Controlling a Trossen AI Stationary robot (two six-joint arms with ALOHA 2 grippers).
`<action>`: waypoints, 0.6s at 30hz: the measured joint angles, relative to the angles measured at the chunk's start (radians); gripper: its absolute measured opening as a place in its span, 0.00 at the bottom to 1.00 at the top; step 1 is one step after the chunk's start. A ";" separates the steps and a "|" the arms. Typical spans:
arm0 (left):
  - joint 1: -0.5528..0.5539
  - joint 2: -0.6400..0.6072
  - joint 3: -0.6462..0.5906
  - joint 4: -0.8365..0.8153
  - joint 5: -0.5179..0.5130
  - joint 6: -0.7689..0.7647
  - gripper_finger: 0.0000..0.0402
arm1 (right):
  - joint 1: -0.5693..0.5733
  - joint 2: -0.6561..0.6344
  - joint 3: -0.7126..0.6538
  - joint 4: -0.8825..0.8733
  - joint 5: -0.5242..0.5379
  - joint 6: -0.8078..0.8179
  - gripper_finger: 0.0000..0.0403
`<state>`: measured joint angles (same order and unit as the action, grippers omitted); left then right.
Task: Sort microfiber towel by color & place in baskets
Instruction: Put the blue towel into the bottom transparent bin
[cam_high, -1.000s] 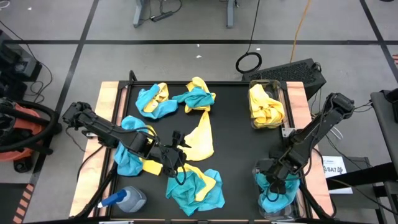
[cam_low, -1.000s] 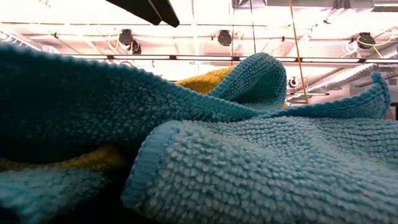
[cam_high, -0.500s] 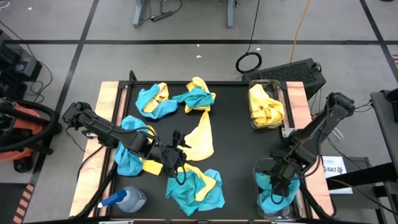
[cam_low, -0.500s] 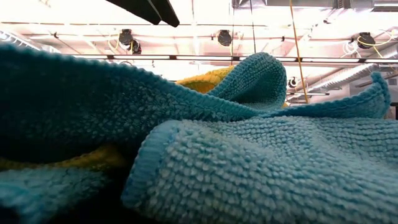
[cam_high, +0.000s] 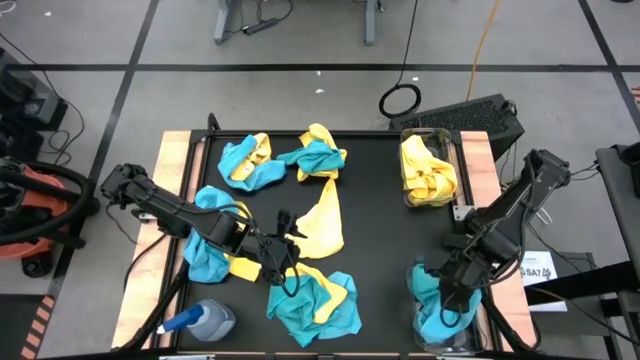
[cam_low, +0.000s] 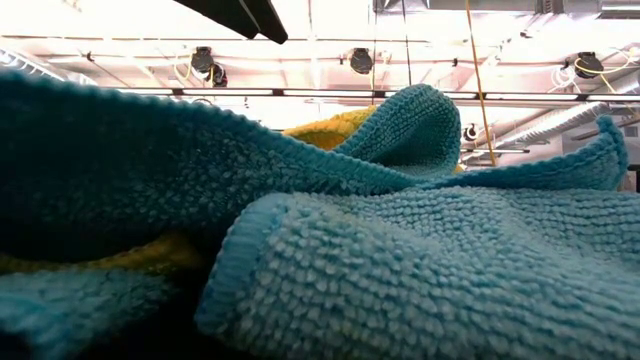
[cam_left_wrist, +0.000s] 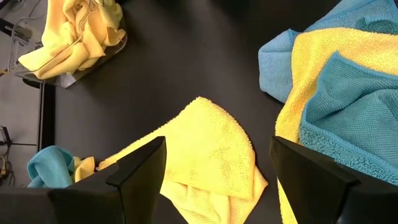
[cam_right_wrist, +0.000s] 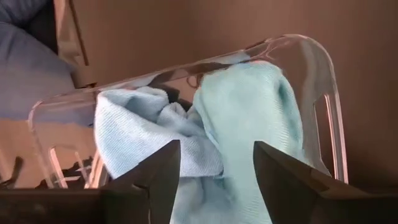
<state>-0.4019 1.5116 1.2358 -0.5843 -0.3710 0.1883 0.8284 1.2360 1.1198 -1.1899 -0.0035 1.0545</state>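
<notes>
My left gripper is open and hovers over the middle of the table. A flat yellow towel shows between its fingers, and a teal-and-yellow pile lies beside it. My right gripper is open above the near right basket, which holds teal towels. The far right basket holds yellow towels. More mixed piles lie at the far left, the far middle and under the left arm.
A blue-capped spray bottle lies at the near left corner. Bare black table shows between the towel piles and the baskets. Wooden strips edge the table left and right. In the low view, teal towels close to the lens block the scene.
My right gripper has risen out of the near right basket. The teal towels stay lying in that basket. My left arm has kept still.
</notes>
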 joint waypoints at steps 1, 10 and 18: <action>0.000 0.000 0.000 0.000 0.000 0.000 0.73 | 0.003 0.011 0.000 0.003 0.005 -0.001 0.46; 0.000 0.000 0.000 0.000 0.000 0.000 0.73 | 0.022 0.171 -0.001 0.000 0.033 -0.102 0.16; 0.000 0.000 0.000 -0.001 0.000 0.000 0.73 | 0.028 0.308 -0.002 0.009 0.110 -0.127 0.04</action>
<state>-0.4019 1.5116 1.2358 -0.5853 -0.3710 0.1883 0.8562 1.5438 1.1179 -1.1812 0.1062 0.9279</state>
